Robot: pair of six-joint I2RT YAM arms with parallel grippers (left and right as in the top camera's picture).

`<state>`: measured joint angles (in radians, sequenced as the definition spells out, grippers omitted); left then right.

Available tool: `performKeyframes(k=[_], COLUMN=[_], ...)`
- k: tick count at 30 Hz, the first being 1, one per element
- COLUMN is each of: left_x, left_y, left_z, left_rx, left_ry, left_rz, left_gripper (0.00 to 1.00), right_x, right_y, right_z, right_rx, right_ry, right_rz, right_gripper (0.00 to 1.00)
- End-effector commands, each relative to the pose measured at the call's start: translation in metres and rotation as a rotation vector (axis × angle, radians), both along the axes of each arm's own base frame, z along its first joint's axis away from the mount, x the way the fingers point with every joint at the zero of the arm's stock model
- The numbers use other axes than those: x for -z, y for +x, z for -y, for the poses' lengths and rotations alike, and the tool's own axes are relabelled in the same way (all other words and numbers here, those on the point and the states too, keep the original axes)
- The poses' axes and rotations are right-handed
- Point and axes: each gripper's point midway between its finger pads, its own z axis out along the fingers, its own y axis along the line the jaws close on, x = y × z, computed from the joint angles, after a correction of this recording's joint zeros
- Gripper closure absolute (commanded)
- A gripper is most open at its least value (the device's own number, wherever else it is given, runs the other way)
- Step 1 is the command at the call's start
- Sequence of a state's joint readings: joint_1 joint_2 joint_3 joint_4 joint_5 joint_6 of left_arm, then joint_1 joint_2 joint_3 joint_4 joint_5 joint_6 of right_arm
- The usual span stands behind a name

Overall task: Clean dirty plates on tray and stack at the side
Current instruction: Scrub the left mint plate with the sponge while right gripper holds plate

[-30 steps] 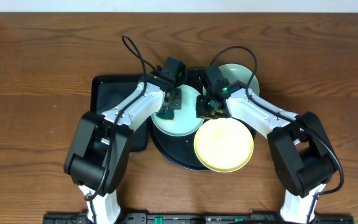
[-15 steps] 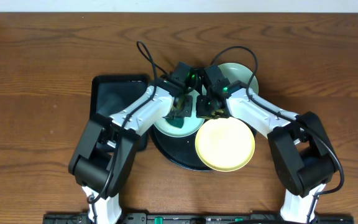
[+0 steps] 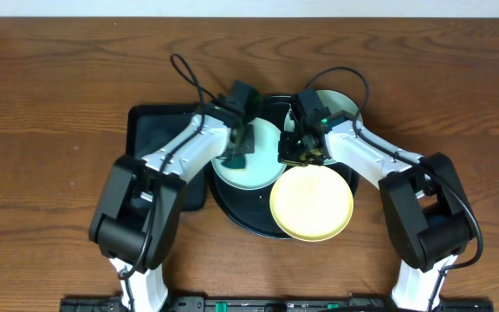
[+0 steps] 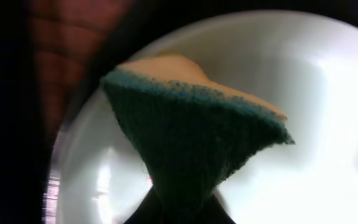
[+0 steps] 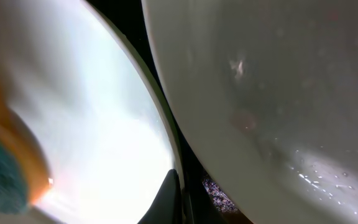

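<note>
The round black tray point(image 3: 239, 213) holds three plates. My left gripper point(image 3: 236, 154) is shut on a green-and-yellow sponge point(image 4: 191, 130) and presses it onto the left mint plate point(image 3: 254, 173), which fills the left wrist view point(image 4: 328, 93). My right gripper point(image 3: 293, 154) is shut on that plate's right rim; the right wrist view shows a finger point(image 5: 178, 199) on the rim point(image 5: 123, 112). The yellow plate point(image 3: 312, 204) lies at the tray's front. The second mint plate point(image 3: 336, 106) sits at the back right, partly under my right arm.
A smaller black rectangular tray point(image 3: 156, 137) lies just left of the round tray, partly under my left arm. Bare wooden table point(image 3: 50, 156) lies to the far left, right and front. Cables arch over the back of the tray.
My left gripper swept the sponge right across the mint plate, then back to its left part. My right gripper stayed on the plate's rim, its wrist shifting slightly.
</note>
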<state>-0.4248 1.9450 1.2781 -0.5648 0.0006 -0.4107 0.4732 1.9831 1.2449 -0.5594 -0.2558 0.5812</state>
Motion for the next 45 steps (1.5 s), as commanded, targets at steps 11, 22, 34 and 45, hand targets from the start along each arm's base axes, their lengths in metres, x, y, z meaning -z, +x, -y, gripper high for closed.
performKeyframes(k=[11, 22, 34, 45], left_x=[0.024, 0.015, 0.021, 0.009], left_y=[-0.041, 0.019, -0.039, -0.05], left_z=[0.043, 0.037, 0.065, 0.095], left_rx=[0.184, 0.154, 0.127, 0.216], left_ry=[-0.177, -0.005, -0.224, -0.404], left_rz=[-0.197, 0.101, -0.174, -0.225], left_gripper=[0.93, 0.93, 0.93, 0.93], right_x=[0.024, 0.024, 0.024, 0.024], right_y=[-0.018, -0.018, -0.015, -0.016], right_z=[0.013, 0.013, 0.012, 0.012], right_rx=[-0.002, -0.006, -0.004, -0.005], right_ry=[-0.058, -0.057, -0.056, -0.057], right_rz=[-0.068, -0.065, -0.055, -0.056], right_gripper=[0.99, 0.99, 0.99, 0.99])
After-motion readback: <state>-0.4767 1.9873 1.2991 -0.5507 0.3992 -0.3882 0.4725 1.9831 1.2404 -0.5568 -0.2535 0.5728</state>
